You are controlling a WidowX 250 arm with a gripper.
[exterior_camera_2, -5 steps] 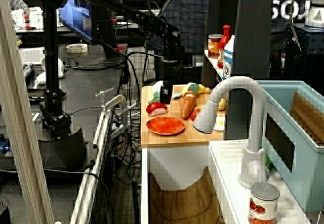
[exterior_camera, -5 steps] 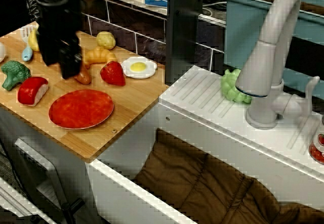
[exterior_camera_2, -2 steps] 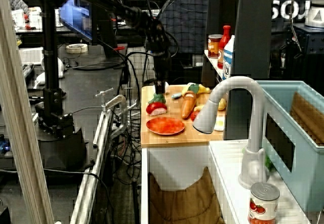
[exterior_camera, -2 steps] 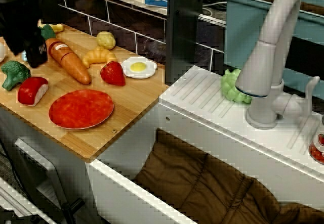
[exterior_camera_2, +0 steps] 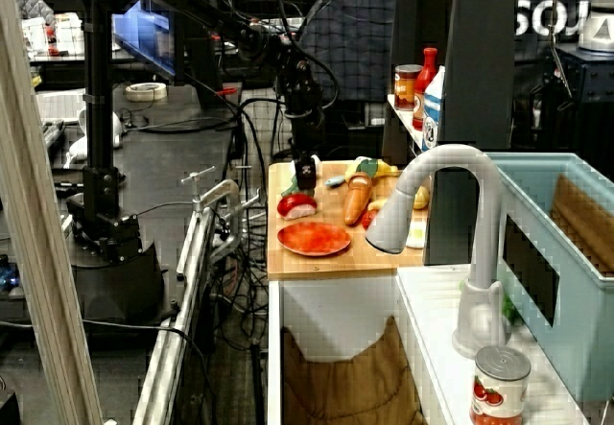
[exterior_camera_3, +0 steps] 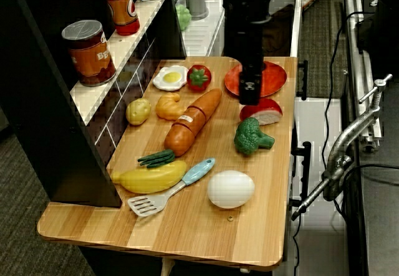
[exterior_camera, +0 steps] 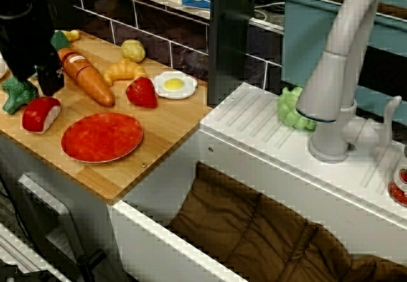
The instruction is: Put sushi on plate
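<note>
The sushi [exterior_camera: 41, 113], red top over white rice, lies on the wooden board at its left front, just left of the red-orange plate [exterior_camera: 102, 137]. My black gripper [exterior_camera: 35, 84] hangs just above and behind the sushi, between the broccoli and the carrot, with its jaws apart and nothing in them. In the end view the gripper [exterior_camera_3: 249, 94] stands right over the sushi [exterior_camera_3: 263, 111], and the arm hides part of the plate [exterior_camera_3: 274, 80]. In the side view the gripper [exterior_camera_2: 305, 170] is just above the sushi [exterior_camera_2: 297, 205] and the plate [exterior_camera_2: 314, 239].
Around it lie a broccoli [exterior_camera: 18, 93], a carrot [exterior_camera: 86, 75], a croissant [exterior_camera: 124, 70], a strawberry [exterior_camera: 141, 93], a fried egg [exterior_camera: 173, 84] and a potato [exterior_camera: 132, 49]. A banana [exterior_camera_3: 149, 177], a spatula [exterior_camera_3: 171, 189] and a white egg [exterior_camera_3: 230, 189] lie further along. The sink and tap [exterior_camera: 337, 72] are to the right.
The gripper moved left from over the carrot and croissant to the board's left end, then came toward the sushi. The food and the plate have not moved.
</note>
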